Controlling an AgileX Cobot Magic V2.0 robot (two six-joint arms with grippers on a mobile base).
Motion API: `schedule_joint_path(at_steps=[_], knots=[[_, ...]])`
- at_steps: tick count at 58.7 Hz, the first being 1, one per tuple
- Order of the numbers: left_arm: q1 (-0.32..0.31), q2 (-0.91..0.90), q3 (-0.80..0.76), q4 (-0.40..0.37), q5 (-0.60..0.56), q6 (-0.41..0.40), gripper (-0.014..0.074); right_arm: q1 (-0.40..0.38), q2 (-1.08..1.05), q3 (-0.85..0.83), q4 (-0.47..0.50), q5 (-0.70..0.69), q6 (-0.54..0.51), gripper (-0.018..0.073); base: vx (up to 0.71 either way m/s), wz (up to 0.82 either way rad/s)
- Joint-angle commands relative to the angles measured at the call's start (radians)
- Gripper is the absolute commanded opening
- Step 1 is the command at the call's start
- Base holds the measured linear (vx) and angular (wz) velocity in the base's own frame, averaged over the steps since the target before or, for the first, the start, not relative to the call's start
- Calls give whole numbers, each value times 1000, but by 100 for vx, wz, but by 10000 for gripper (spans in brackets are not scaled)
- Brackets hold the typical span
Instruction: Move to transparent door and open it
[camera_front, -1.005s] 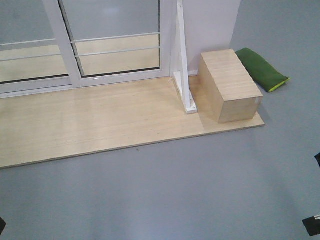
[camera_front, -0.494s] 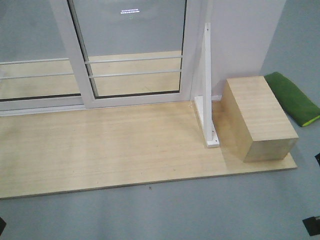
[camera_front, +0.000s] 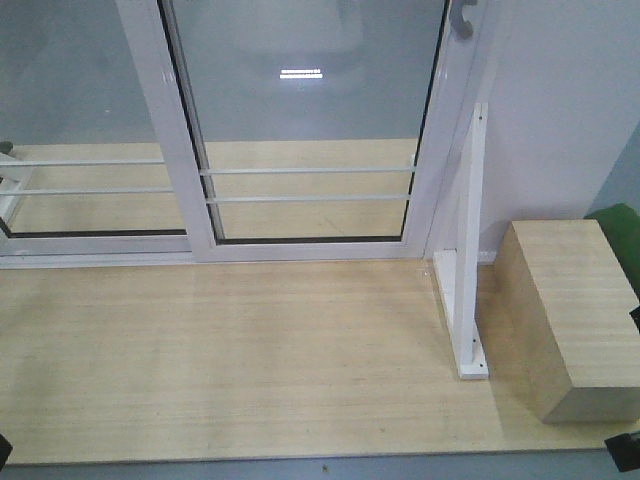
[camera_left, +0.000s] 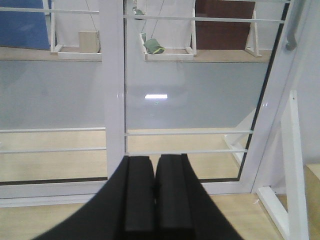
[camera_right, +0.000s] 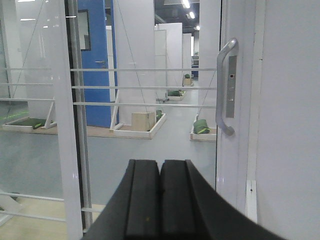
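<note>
Jaws closed and empty, left arm (camera_left: 152, 200) and right arm (camera_right: 160, 200) point straight at the transparent door (camera_front: 310, 120).

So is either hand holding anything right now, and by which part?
Nothing is held. The left hand and right hand are both shut and empty, short of the door's grey handle.

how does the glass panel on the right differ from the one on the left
The right panel, the transparent door, carries a curved grey handle on its right stile; the left panel shows none. The transparent door stands next to the white brace, while the left panel runs off the front view's left edge. Both have glossy white frames, clear glass and two thin white bars low down.
</note>
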Motion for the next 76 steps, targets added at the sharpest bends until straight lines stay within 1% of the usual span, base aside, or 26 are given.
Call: schedule_joint_path(at_steps=[1,43,76], knots=[[-5,-14,10,-10,-78,-9,-6,-4,-5,4,-5,-80,-4,-9,44,8],[-5,-14,10,-10,-78,-9,-6,-4,-5,4,-5,-80,-4,-9,37,2],[-5,-14,10,-10,-78,-9,-6,-4,-5,4,-5,-80,-4,-9,19,-2]])
